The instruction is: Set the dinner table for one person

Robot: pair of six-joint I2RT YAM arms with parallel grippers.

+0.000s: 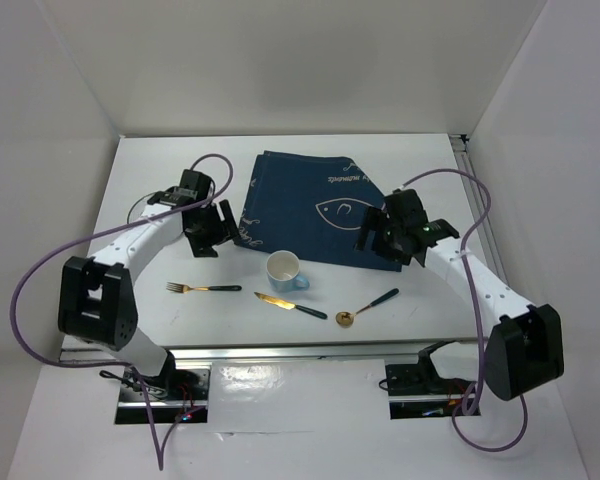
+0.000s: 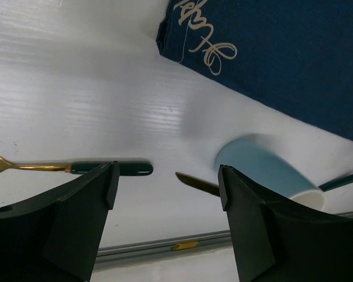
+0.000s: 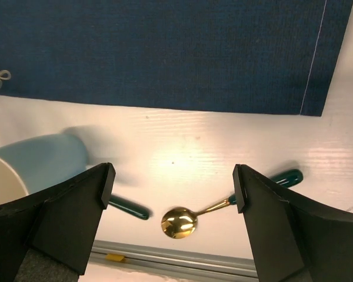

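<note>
On the white dinner table (image 1: 160, 180) lies a navy placemat (image 1: 310, 205) with white fish drawings. A light blue mug (image 1: 284, 270) stands just in front of it. A gold fork (image 1: 202, 288) with a dark green handle lies left of the mug, a knife (image 1: 290, 306) in front of it, and a gold spoon (image 1: 367, 306) to the right. My left gripper (image 1: 212, 228) is open and empty above the table by the placemat's left edge. My right gripper (image 1: 387, 238) is open and empty above the placemat's front right corner. The spoon (image 3: 179, 222) shows between its fingers.
A metal rail (image 1: 280, 352) runs along the table's front edge. White walls close in the back and both sides. A rail runs along the right edge (image 1: 485, 225). Purple cables loop off both arms. In the left wrist view the mug (image 2: 265, 170) and fork (image 2: 70, 167) lie below.
</note>
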